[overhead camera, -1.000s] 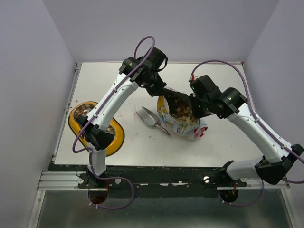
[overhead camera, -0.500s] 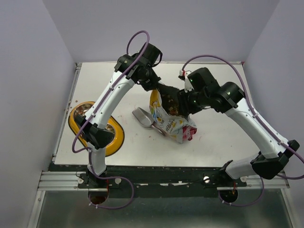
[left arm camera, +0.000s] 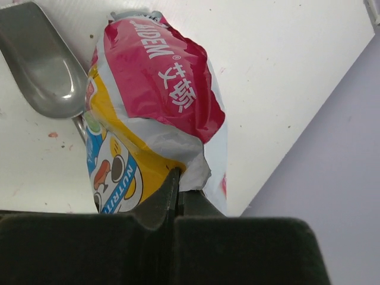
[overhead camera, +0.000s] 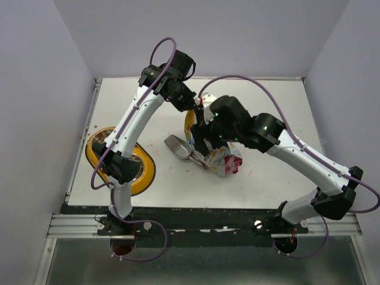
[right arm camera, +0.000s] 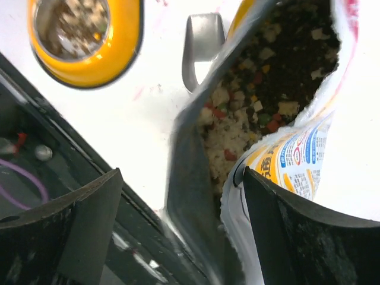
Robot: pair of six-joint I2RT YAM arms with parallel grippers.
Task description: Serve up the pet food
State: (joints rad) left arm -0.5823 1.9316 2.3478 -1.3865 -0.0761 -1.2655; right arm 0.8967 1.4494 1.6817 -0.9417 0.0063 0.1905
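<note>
my left claw (left arm camera: pixel 176 178) is pinching the top edge of the bag (left arm camera: pixel 154 89), pads pressed tight together on the foil. that's propping the bag up with its mouth facing up, so nothing is spilling. my right claw (right arm camera: pixel 181 178) is spread wide, 2 fingers standing either side of the opposite lip and not squeezing it. i'm judging it's there to catch or widen the mouth. the pet food (right arm camera: pixel 255 65) is sitting inside the open bag, mixed brown, red and pale bits. some is also lying in both bowls of the yellow feeder (right arm camera: pixel 127 41), which is sitting well apart at the left of the table (overhead camera: pixel 261 101). the scoop (left arm camera: pixel 41 65) is lying just beside the bag, nobody touching it. i'm guessing the mouth is being held open for scooping or pouring. the risk is the bag sagging with only 1 claw gripping.
</note>
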